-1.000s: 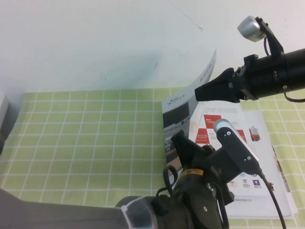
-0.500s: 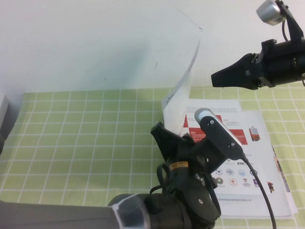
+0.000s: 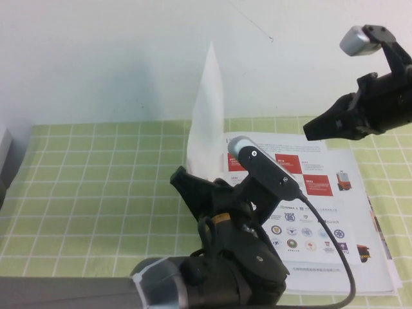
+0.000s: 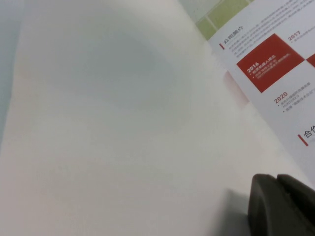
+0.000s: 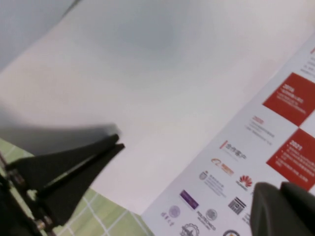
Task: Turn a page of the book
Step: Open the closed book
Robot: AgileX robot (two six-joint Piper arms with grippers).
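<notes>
The book [image 3: 322, 212] lies open on the mat, showing the inside page with red squares and logos [image 4: 275, 73]. The page [image 3: 207, 109], the cover leaf, stands almost upright at the book's left edge, plain white side showing. It fills the left wrist view [image 4: 123, 123] and much of the right wrist view [image 5: 162, 64]. My left gripper [image 3: 182, 180] is shut, about halfway up the leaf, its tips [image 4: 276, 178] against the white side. My right gripper [image 3: 311, 131] is shut and empty, hovering above the book's far right [image 5: 280, 188], apart from the leaf.
A green checked mat [image 3: 96, 174] covers the table, with a white wall [image 3: 129, 58] behind. A grey object [image 3: 3, 151] sits at the far left edge. Another printed sheet [image 3: 381, 232] pokes out under the book's right side.
The cover leaf has swung from leaning right to nearly upright. My right gripper has drawn back to the right, away from it. My left gripper has moved left with the leaf.
</notes>
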